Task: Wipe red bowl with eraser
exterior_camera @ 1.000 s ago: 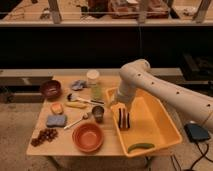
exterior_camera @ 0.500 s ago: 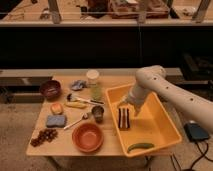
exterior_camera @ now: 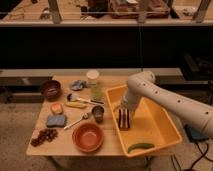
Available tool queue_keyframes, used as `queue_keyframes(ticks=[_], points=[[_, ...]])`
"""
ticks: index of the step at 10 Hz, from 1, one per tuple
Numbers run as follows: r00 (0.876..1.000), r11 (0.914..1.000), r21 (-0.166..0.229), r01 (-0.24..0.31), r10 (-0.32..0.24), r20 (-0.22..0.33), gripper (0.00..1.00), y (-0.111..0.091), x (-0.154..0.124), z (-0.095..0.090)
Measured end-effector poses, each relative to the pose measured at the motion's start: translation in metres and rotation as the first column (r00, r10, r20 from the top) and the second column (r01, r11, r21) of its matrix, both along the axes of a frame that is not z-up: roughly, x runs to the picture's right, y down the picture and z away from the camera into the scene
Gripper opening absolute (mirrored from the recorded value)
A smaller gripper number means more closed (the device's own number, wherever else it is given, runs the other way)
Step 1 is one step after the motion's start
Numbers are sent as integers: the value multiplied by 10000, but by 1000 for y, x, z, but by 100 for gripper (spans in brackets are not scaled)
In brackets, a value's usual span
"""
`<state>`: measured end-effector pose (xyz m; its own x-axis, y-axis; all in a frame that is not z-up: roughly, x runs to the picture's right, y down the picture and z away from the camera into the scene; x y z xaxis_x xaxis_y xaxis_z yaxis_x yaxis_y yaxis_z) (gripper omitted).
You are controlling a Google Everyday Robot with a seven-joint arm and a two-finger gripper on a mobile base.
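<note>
Gripper [exterior_camera: 121,107] hangs with jaws wide just above the eraser [exterior_camera: 123,120] lying in the yellow tray [exterior_camera: 155,131]; red bowl [exterior_camera: 88,137] sits on the counter [exterior_camera: 62,143] beside the tray

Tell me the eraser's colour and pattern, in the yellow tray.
The eraser is dark brown-black with lighter stripes, clearest in the camera view, just below the gripper.

wooden table [exterior_camera: 62,142] standing lower left of frame. maroon bowl [exterior_camera: 50,89] sitting at its upper left corner, blue sponge [exterior_camera: 56,120] lying below it, dark grapes [exterior_camera: 44,136] lying lowest. yellow tray [exterior_camera: 160,125] sitting right of centre, green curved item [exterior_camera: 141,146] lying near its lower rim.
</note>
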<state>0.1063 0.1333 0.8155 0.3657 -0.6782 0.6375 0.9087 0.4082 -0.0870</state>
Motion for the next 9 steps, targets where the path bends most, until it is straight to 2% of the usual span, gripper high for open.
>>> queue_keyframes(ticks=[5,9], points=[[9991,9979,482,423,-422,-38,65,9,8,23],[9974,9948,708,726,-722,-90,65,15,11,28]])
